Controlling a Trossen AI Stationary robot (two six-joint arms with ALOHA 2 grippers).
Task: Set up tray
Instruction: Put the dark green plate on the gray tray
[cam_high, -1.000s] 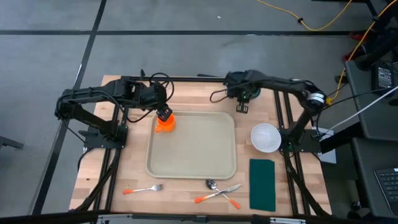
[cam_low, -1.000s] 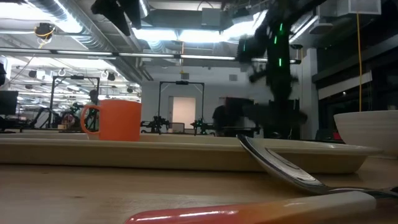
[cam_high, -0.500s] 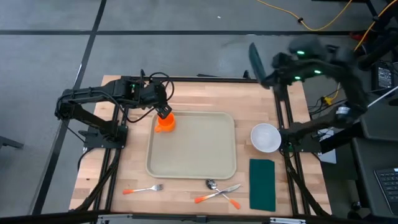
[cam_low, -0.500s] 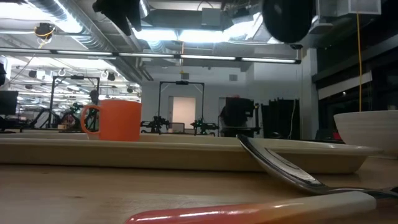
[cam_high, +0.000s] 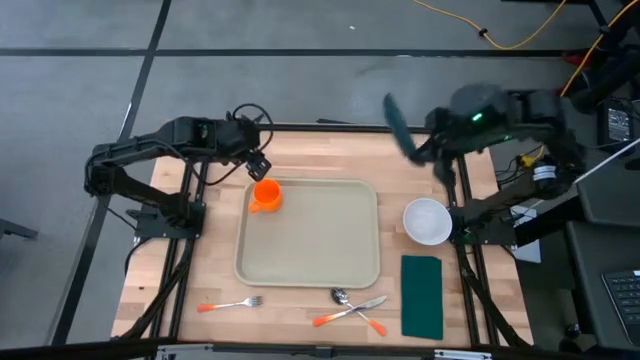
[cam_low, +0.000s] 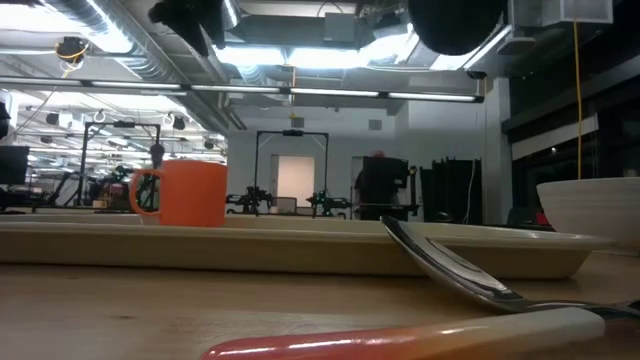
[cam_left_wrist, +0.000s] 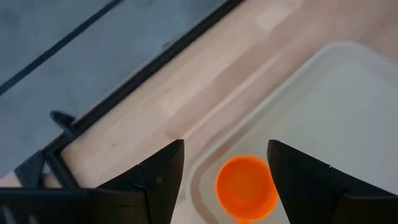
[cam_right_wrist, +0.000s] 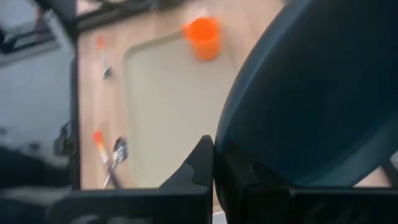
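An industrial lab: exposed ceiling ducts (cam_low: 150, 55), strip lights (cam_low: 300, 55), equipment racks (cam_low: 290, 170).

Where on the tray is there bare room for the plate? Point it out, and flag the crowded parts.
The tray is bare except its far-left corner, where the orange mug stands; the middle and right side are free. Crowded: the near table edge with fork, spoon and knife; right of the tray, white bowl and green napkin.

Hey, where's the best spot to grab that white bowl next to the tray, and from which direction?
Probably the bowl's rim, coming straight down from above. It sits upright and open on the table, apart from the tray, so one finger can go inside and one outside the thin wall.
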